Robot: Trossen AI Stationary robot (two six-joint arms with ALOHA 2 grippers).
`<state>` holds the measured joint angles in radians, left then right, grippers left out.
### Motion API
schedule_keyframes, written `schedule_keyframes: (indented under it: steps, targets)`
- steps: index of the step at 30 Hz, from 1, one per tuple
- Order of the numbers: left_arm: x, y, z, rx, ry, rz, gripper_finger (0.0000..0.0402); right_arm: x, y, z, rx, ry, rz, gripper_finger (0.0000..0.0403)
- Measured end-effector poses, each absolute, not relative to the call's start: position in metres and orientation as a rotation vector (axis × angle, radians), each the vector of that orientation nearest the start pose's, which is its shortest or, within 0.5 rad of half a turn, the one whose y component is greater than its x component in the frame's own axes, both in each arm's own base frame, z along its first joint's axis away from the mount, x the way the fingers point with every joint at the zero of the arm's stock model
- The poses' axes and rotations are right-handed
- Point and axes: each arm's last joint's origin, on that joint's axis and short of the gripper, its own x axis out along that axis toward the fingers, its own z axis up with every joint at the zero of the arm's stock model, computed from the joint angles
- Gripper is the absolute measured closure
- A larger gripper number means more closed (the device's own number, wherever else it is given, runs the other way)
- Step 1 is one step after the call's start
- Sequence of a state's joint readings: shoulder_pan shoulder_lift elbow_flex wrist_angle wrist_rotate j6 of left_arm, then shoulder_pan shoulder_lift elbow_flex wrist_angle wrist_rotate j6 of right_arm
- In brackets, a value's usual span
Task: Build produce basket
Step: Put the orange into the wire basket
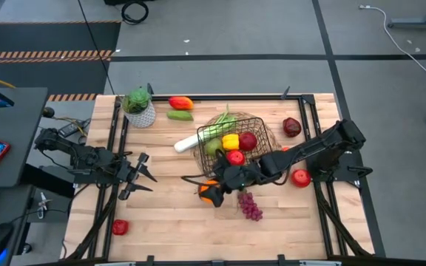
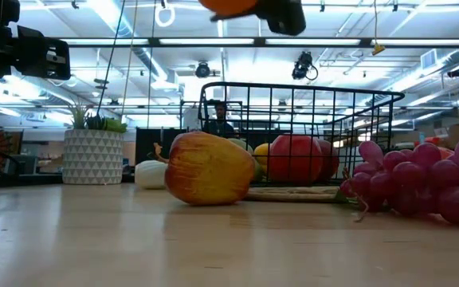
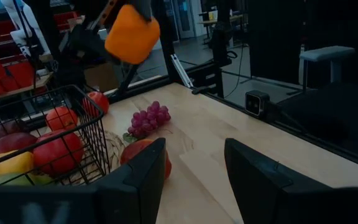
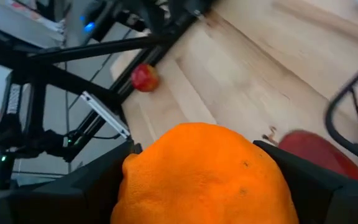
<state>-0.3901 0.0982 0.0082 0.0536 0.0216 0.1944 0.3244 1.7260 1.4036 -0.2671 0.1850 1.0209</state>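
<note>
The wooden surface (image 1: 168, 214) is seen from above with both arms reaching inward from its sides. The black wire basket (image 1: 254, 122) is placed on a round woven mat (image 1: 271, 140) near the middle of the surface, and a yellow piece (image 1: 230, 141), red apples (image 1: 248, 140) and a long white-and-green leek (image 1: 198, 137) are held in it, the leek's white end jutting out over the left rim. A white patterned plant pot (image 1: 140, 112) is found at the far left corner, with a red-and-orange piece (image 1: 180, 103) and a green piece (image 1: 179, 115) just beside it. The right gripper (image 1: 214, 189) is positioned near the basket's near-left corner, raised above the surface, and an orange (image 4: 207, 177) is clamped between its fingers. The left gripper (image 1: 140, 176) is held at the left side, its fingers parted with nothing between them. A bunch of purple grapes (image 1: 251, 205) is laid on the surface just near of the right gripper. Single red apples are found to the right of the basket (image 1: 300, 177), at its far right (image 1: 292, 126) and at the near left corner (image 1: 120, 227).
</note>
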Motion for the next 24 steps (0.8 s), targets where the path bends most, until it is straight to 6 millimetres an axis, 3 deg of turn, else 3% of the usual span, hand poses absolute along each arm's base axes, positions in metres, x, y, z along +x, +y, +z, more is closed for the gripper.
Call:
schedule_keyframes:
  steps: [14,24]
  targets:
    - [0.0953,-0.0399,0.1636,0.198,-0.004,-0.414,0.023,0.3752,0.1128,0.2872,0.898,0.62,-0.172,0.0078]
    - [0.0953,-0.0399,0.1636,0.198,-0.004,-0.414,0.023,0.3728,0.1115,0.2802,0.411,0.71,0.017,0.0075]
